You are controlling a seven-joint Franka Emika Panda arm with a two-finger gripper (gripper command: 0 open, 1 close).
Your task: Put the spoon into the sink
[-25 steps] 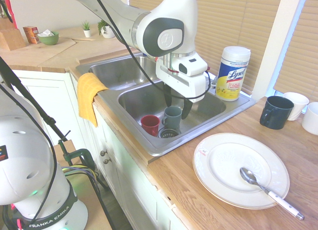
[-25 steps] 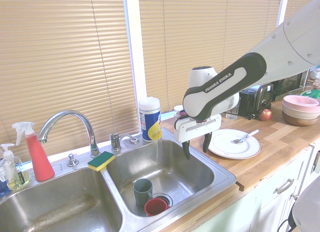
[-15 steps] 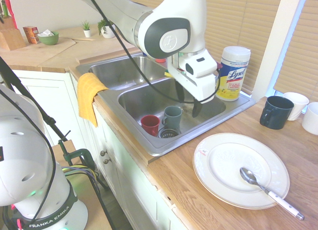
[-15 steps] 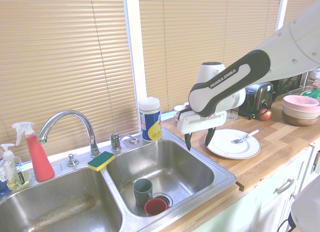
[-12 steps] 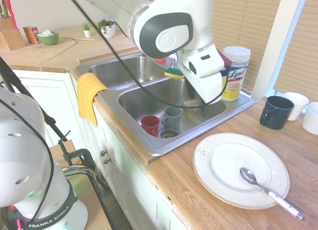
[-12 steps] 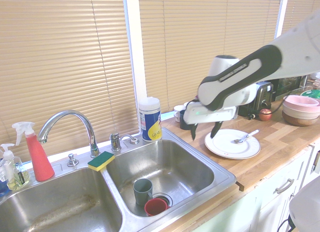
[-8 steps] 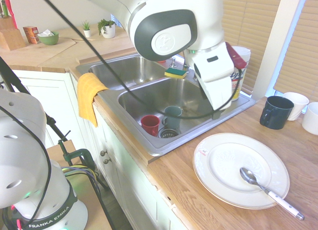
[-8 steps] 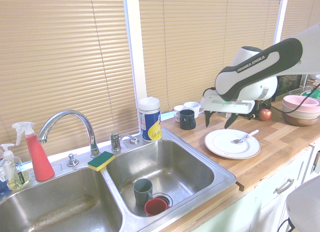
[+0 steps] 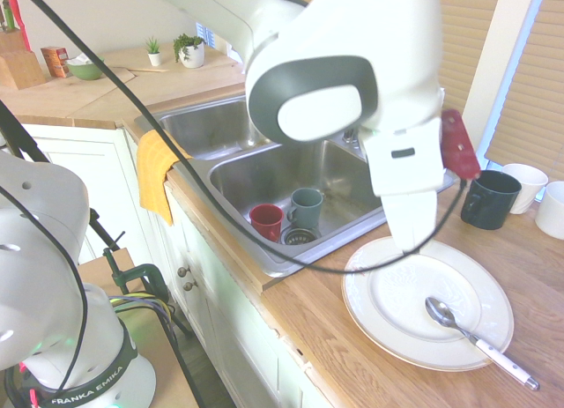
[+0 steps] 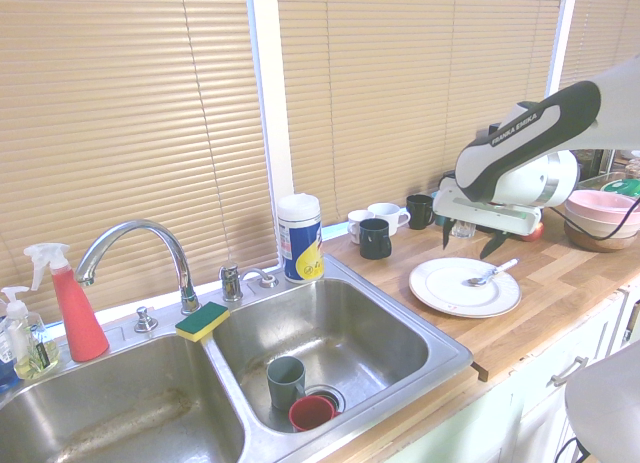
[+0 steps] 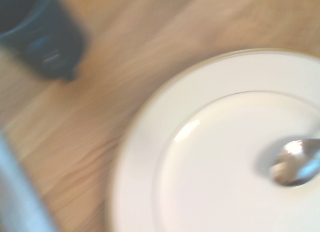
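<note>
1. Step in hand, as judged: the approach to the pick-up. The spoon (image 9: 476, 337) is not yet taken; it lies on the white plate (image 9: 370, 289) on the wooden bench (image 9: 326, 346), to the right of the sink (image 9: 264, 174). Its bowl rests inside the plate and its white handle runs out over the plate's near right rim.

2. The hand (image 10: 468, 241) hangs in the air above the plate's far side, clear of the spoon. In the second exterior view its two dark fingers (image 10: 447, 234) are spread apart with nothing between them.

3. Next move, as judged: line the spread fingers across the thin handle, come down over it and pinch it. The handle lies low against the plate, so the descent leaves little margin. The spoon must then be carried left over the raised rim into the basin.

4. The basin nearer the plate already holds a red cup (image 9: 266, 221) and a grey-green cup (image 9: 306, 207) by the drain; a drop beside them looks easiest.

5. Hard to make out: in the first exterior view the arm's white body hides the fingers and part of the sink. The wrist view is blurred; it shows the plate, the spoon's shiny bowl (image 11: 295, 162) and a dark mug (image 11: 42, 36) on the bench.
</note>
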